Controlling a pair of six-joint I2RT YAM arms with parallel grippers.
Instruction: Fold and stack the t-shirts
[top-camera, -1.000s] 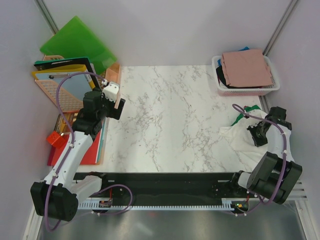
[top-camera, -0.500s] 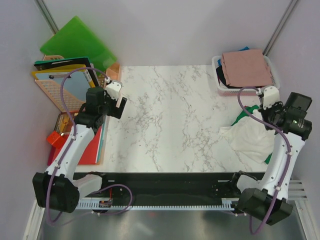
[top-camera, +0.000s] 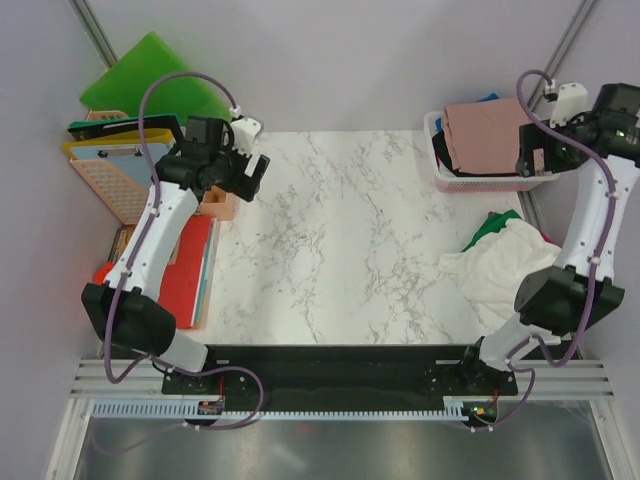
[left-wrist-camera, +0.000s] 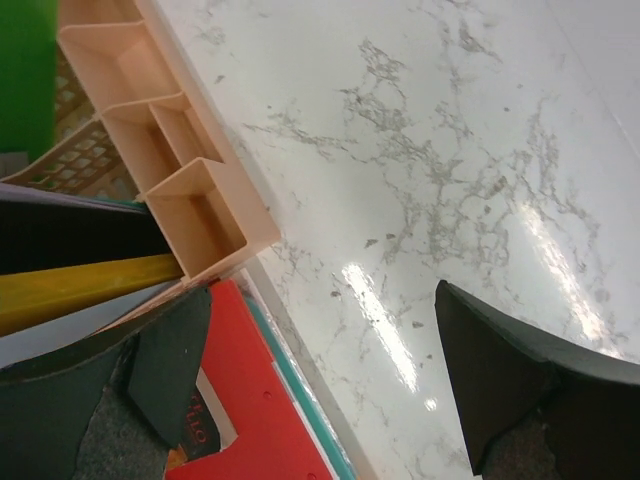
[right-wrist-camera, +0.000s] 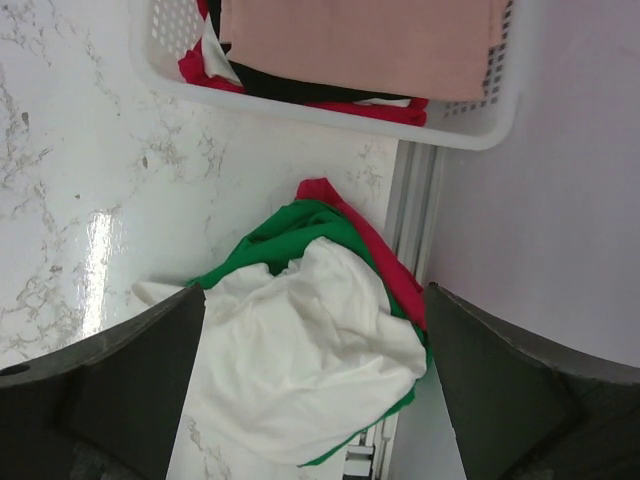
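Observation:
A crumpled pile of t-shirts lies at the table's right edge: a white t-shirt (right-wrist-camera: 300, 370) (top-camera: 505, 268) on top, a green t-shirt (right-wrist-camera: 268, 243) under it and a red cloth (right-wrist-camera: 362, 238) at the rim. A folded dusty pink t-shirt (top-camera: 492, 135) (right-wrist-camera: 360, 40) tops the stack in the white basket (top-camera: 448, 180) (right-wrist-camera: 300, 108), with black and red cloth beneath. My right gripper (right-wrist-camera: 312, 300) (top-camera: 532, 155) hangs high over the pile, open and empty. Over the table's left edge, my left gripper (left-wrist-camera: 322, 292) (top-camera: 250, 170) is open and empty too.
A peach divided tray (left-wrist-camera: 165, 165) (top-camera: 222, 200), a red folder (left-wrist-camera: 260, 400) (top-camera: 185, 280), a green folder (top-camera: 150, 85), a clipboard and a peach basket (top-camera: 105, 185) crowd the left side. A metal rail (right-wrist-camera: 410, 210) runs along the table's right edge by the wall.
My right arm has risen from the crumpled pile toward the basket and its jaws have opened, leaving the pile on the table. My left arm has lifted and moved toward the back.

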